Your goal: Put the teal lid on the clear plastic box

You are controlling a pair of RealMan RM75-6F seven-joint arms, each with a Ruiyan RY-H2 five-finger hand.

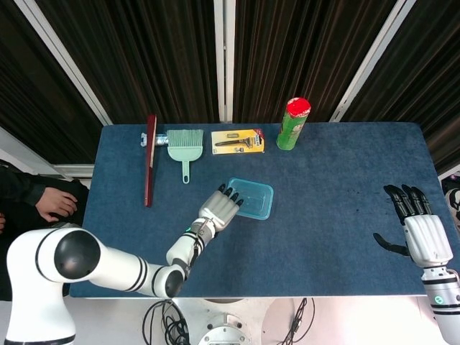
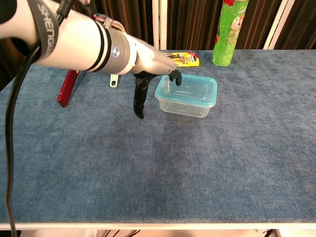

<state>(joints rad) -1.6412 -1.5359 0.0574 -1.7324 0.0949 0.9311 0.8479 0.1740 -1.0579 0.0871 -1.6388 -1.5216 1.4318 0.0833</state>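
The clear plastic box [image 1: 253, 205] [image 2: 185, 105] stands mid-table with the teal lid [image 1: 251, 194] [image 2: 191, 89] lying flat on its rim. My left hand [image 1: 221, 207] [image 2: 149, 71] hovers at the box's left end, fingers spread and holding nothing. Its dark fingertips [image 2: 175, 77] reach over the lid's left corner, and the thumb [image 2: 139, 102] hangs down left of the box wall, apart from it. My right hand [image 1: 417, 228] is open near the table's right edge, seen only in the head view.
Along the far edge stand a green can [image 1: 292, 123] [image 2: 228, 32], a yellow razor pack [image 1: 238, 141] [image 2: 186, 59], a teal hand brush [image 1: 185, 144] and a red stick [image 1: 150, 158] [image 2: 66, 92]. A person's hand [image 1: 54, 204] rests beyond the table's left side.
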